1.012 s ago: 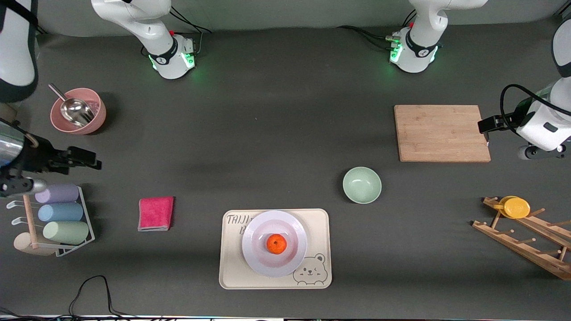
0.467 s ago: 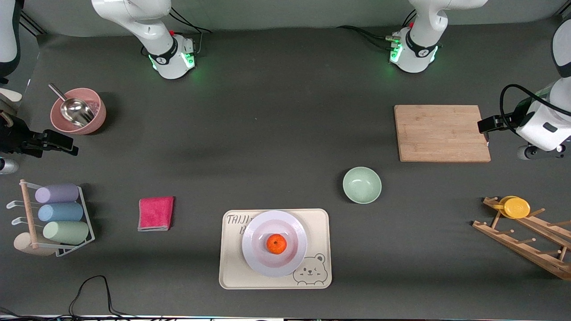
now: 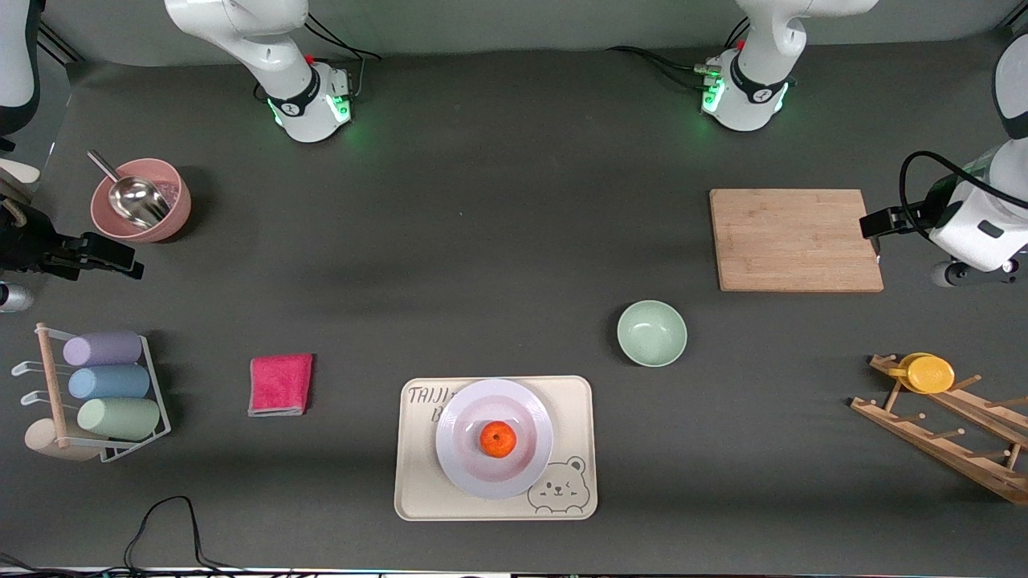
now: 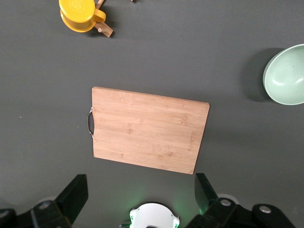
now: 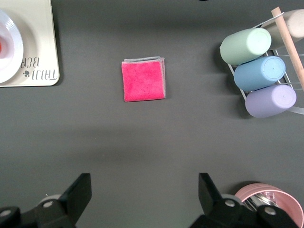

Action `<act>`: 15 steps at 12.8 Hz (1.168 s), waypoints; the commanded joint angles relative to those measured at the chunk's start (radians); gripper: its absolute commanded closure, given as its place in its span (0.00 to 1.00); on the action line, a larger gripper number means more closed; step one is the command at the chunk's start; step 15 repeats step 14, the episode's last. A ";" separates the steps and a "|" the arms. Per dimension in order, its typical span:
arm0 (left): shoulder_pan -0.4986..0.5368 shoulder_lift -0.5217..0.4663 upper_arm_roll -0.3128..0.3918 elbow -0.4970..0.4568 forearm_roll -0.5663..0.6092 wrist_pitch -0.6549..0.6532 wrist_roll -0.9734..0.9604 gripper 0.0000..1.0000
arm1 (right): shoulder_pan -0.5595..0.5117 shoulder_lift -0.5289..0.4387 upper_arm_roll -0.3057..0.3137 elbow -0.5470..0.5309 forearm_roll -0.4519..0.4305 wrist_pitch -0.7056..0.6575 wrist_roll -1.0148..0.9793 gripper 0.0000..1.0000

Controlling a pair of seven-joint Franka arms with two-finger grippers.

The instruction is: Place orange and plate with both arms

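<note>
The orange (image 3: 498, 439) sits in the middle of the white plate (image 3: 470, 474), and the plate rests on the cream bear tray (image 3: 418, 494) near the front camera. An edge of the plate (image 5: 9, 52) also shows in the right wrist view. My right gripper (image 5: 142, 190) hangs open and empty high over the right arm's end of the table, near the pink bowl. My left gripper (image 4: 141, 190) is open and empty high over the left arm's end, beside the wooden cutting board (image 4: 149, 130). Neither gripper is near the plate.
A mint-green bowl (image 3: 651, 333) stands between the tray and the cutting board (image 3: 795, 239). A pink cloth (image 3: 279, 384), a rack of pastel cups (image 3: 104, 381) and a pink bowl with a metal scoop (image 3: 140, 201) lie toward the right arm's end. A wooden rack holds a yellow cup (image 3: 928, 373).
The right arm's hand pulled back from over the cup rack toward the table's end, then held almost still. The left arm, orange and plate have not moved.
</note>
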 commanded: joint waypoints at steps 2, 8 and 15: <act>-0.013 -0.094 -0.017 -0.099 0.005 0.028 -0.081 0.00 | 0.007 -0.021 0.004 -0.012 -0.027 -0.023 0.033 0.00; -0.010 -0.262 -0.014 -0.213 -0.024 0.068 -0.064 0.00 | 0.008 -0.021 0.007 -0.013 -0.027 -0.023 0.034 0.00; -0.007 -0.248 -0.014 -0.175 -0.061 0.083 -0.056 0.00 | 0.008 -0.021 0.005 -0.012 -0.027 -0.023 0.036 0.00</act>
